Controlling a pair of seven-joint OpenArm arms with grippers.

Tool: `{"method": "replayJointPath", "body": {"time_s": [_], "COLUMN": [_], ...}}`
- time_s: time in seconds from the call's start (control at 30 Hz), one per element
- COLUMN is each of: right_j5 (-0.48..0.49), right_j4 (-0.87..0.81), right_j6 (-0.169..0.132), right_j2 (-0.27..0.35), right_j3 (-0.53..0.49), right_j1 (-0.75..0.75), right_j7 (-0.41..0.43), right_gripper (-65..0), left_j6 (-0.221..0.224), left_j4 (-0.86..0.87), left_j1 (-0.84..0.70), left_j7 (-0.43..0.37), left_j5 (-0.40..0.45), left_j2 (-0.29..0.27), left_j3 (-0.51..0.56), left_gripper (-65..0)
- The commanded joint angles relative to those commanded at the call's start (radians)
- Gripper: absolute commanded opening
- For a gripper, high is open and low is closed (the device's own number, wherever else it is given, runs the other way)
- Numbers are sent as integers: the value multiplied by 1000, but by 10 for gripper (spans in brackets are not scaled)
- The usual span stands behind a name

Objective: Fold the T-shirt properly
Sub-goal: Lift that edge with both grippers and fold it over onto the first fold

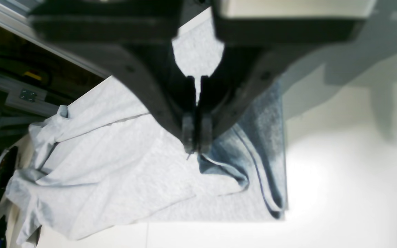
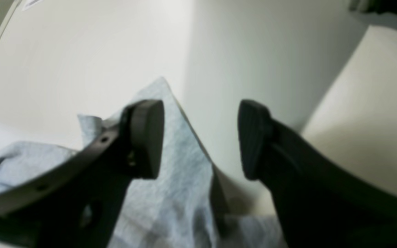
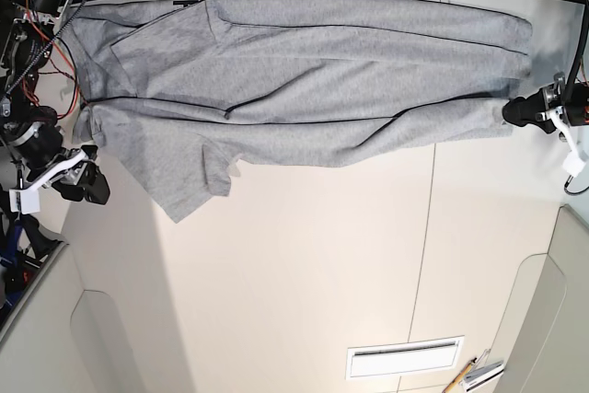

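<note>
Clamped almost shut in front of its wrist camera, the left end effector pinches an edge of the T-shirt, which lies spread and wrinkled across the far side of the table, while the right end effector hangs wide open with nothing in it, just beside the shirt's opposite end. My judgement is that one side of the shirt is already folded over and the other is to be folded next, so next the right end effector needs to close on the cloth nearest it. Lettering and tag are not visible, the neck is hard to make out, and both wrist views are blurred.

one T-shirt — two end effectors, left, right
</note>
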State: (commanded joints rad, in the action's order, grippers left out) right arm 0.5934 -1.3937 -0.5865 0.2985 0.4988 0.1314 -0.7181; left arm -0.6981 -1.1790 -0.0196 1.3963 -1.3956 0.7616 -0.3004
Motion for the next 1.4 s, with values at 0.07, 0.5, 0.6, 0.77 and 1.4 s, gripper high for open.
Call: {"method": "replayJointPath", "body": {"time_s": [0.07, 0.5, 0.6, 0.77, 1.4], "right_j5": [-24, -82, -85, -129, 28], "right_j4": [77, 351, 351, 350, -204], "right_j6": [-1, -2, -2, -4, -5], "right_j2": [-2, -3, -6, -56, -66], "right_j3": [-29, -316, -384, -399, -200], "right_j1": [40, 159, 159, 159, -96], "right_j7": [27, 69, 66, 66, -168], "right_gripper": [-309, -248, -249, -291, -650], "left_j6": [0, 0, 0, 0, 0], "left_j4": [0, 0, 0, 0, -1], "left_j1": [0, 0, 0, 0, 0], "left_j7": [0, 0, -1, -1, 0], "left_j5": [0, -2, 1, 0, 0], "left_j2": [-11, -25, -25, -25, 10], "left_j3": [0, 0, 0, 0, 0], "left_gripper": [-650, -650, -650, -650, -650]}}
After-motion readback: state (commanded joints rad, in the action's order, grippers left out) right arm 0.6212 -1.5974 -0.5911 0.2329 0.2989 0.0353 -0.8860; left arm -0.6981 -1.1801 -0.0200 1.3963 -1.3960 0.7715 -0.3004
